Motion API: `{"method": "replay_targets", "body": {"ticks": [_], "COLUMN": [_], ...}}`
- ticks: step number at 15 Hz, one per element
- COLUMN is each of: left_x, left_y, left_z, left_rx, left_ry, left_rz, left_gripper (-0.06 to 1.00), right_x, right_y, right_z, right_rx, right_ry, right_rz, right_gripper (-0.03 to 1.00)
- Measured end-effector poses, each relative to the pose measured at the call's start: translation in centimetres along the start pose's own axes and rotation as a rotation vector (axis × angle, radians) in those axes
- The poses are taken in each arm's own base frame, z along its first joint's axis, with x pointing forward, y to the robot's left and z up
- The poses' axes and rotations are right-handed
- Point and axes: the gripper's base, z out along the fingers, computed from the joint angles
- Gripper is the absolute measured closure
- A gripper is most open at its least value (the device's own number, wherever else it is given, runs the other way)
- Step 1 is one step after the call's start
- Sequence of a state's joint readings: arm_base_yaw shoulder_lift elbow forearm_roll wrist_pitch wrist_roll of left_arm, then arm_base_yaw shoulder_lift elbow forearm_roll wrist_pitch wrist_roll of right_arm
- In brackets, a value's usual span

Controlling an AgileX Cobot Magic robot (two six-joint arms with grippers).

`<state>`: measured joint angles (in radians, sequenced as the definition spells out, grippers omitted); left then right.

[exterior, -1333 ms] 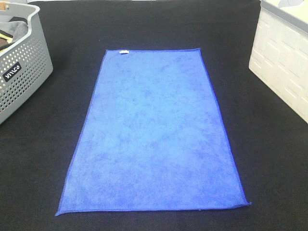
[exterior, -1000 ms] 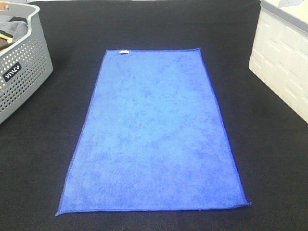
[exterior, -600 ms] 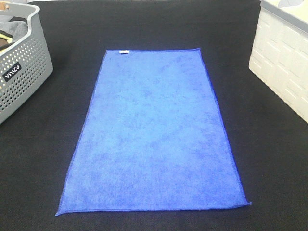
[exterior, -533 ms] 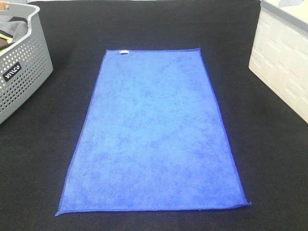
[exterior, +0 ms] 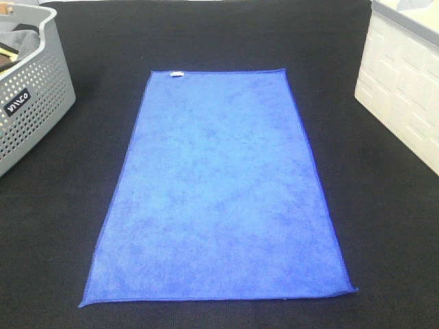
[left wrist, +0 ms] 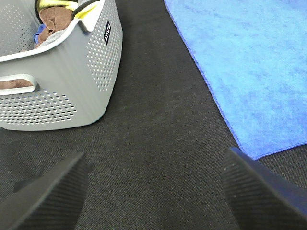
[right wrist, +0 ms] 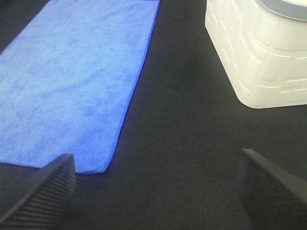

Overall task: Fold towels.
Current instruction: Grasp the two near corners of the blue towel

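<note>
- The blue towel (exterior: pixel 219 185) lay flat and unfolded on the black desk (exterior: pixel 384 226), unchanged over the preceding second.
- The left end effector (left wrist: pixel 153 191) and right end effector (right wrist: pixel 156 191) stood wide open, empty; folding had not begun.

A black, cloth-covered tabletop (exterior: pixel 219 38) carries three things. A blue rectangular microfibre towel (exterior: pixel 219 192) lies spread flat in the middle, with a small white tag (exterior: pixel 176 74) at its far edge. A grey perforated plastic basket (exterior: pixel 34 103) stands to the left, a cream moulded plastic bin (exterior: pixel 405 89) to the right — both apart from the towel.
</note>
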<state>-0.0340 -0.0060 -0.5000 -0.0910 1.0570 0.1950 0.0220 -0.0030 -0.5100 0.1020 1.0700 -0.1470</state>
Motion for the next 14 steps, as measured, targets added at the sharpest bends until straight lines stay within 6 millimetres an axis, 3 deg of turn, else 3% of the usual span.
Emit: {"method": "replay_targets", "body": {"ticks": [14], "left_x": [0.0], "left_y": [0.0], "left_z": [0.0], "left_rx": [0.0], "left_ry": [0.0], "left_rz": [0.0], "left_gripper": [0.21], "right_x": [0.0], "right_y": [0.0], "right_z": [0.0], "right_rx": [0.0], "right_ry": [0.0], "right_rz": [0.0], "right_gripper": [0.12]}}
